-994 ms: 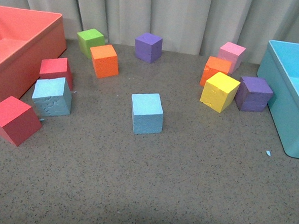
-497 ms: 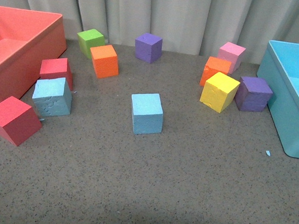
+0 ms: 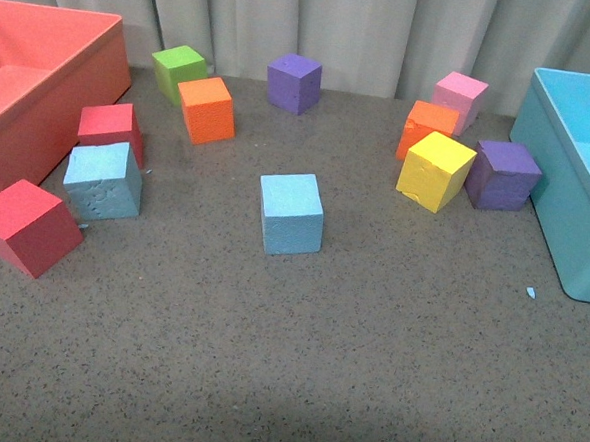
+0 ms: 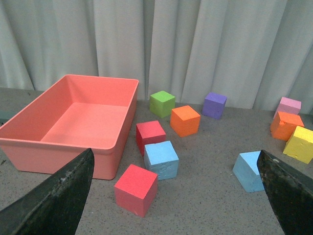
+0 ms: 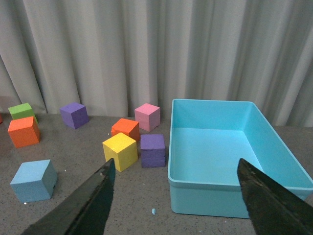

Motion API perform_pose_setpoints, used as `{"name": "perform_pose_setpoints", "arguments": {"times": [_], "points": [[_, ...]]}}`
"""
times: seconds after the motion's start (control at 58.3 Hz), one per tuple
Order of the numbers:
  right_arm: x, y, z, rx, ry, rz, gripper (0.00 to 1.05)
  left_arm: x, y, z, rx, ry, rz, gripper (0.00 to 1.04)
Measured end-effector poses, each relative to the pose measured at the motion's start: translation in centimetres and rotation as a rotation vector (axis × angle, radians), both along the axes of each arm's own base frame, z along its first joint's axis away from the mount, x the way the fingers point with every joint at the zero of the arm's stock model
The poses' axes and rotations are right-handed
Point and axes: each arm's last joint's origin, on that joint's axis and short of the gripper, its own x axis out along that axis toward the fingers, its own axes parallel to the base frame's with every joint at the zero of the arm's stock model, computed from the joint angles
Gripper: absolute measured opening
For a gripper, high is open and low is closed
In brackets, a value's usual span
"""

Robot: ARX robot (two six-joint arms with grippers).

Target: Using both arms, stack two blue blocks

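Blue smooth block (image 3: 291,213) sits mid-frame, blue cracked block (image 3: 102,180) at left; my left gripper (image 4: 175,156) and right gripper (image 5: 175,162) are spread wide, so I should drop one squarely over each.

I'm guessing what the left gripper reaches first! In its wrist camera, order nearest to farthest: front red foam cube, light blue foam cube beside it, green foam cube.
1. Front red foam cube: nearest the left gripper, in the foreground.
2. Light blue foam cube: just behind it.
3. Green foam cube: farthest, by the curtain.
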Motion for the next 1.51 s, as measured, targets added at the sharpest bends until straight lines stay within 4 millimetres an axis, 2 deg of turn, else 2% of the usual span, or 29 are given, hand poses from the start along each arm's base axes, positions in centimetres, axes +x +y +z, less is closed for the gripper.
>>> {"name": "perform_pose_setpoints", "arguments": {"times": [0.051,0.069,0.103,0.154,0.223,0.309,0.394,0.446,0.549,0.669,0.737,0.943,1.371,1.509], "points": [[0.0,0.0,0.0,0.0,0.0,0.0,0.9,0.0,0.0,0.0,0.0,0.0,0.0,0.98],[0.0,0.0,0.0,0.001,0.0,0.0,0.97,0.0,0.0,0.0,0.0,0.0,0.0,0.98],[0.0,0.0,0.0,0.0,0.0,0.0,0.95,0.1,0.1,-0.2,-0.033,0.121,0.07,0.98],[0.0,0.0,0.0,0.0,0.0,0.0,0.95,0.7,0.1,-0.4,-0.055,0.207,0.104,0.98],[0.0,0.0,0.0,0.0,0.0,0.0,0.95,2.1,0.0,0.1,-0.087,0.255,0.117,0.98],[0.0,0.0,0.0,0.0,0.0,0.0,0.95,4.9,-0.6,1.8,-0.12,0.245,0.1,0.98],[0.0,0.0,0.0,0.0,0.0,0.0,0.95,9.7,-1.8,3.5,-0.14,0.231,0.055,0.98],[0.0,0.0,0.0,0.0,0.0,0.0,0.95,12.9,-2.6,3.6,-0.131,0.287,0.036,0.98],[0.0,0.0,0.0,0.0,0.0,0.0,0.95,18.7,-3.6,2.0,-0.139,0.523,0.035,0.98],[0.0,0.0,0.0,0.0,0.0,0.0,0.95,23.9,-4.3,0.2,-0.145,0.688,0.079,0.98],[0.0,0.0,0.0,0.0,0.0,0.0,0.95,26.1,-4.6,-0.6,-0.157,0.765,0.125,0.98],[0.0,0.0,0.0,0.0,0.0,0.0,0.95,29.1,-4.9,-2.3,-0.125,0.897,0.193,0.98],[0.0,0.0,0.0,0.0,0.0,0.0,0.95,32.0,-4.3,-5.2,-0.137,1.023,0.251,0.98],[0.0,0.0,0.0,0.0,0.0,0.0,0.95,33.1,-4.0,-6.9,-0.139,1.078,0.268,0.98]]}}
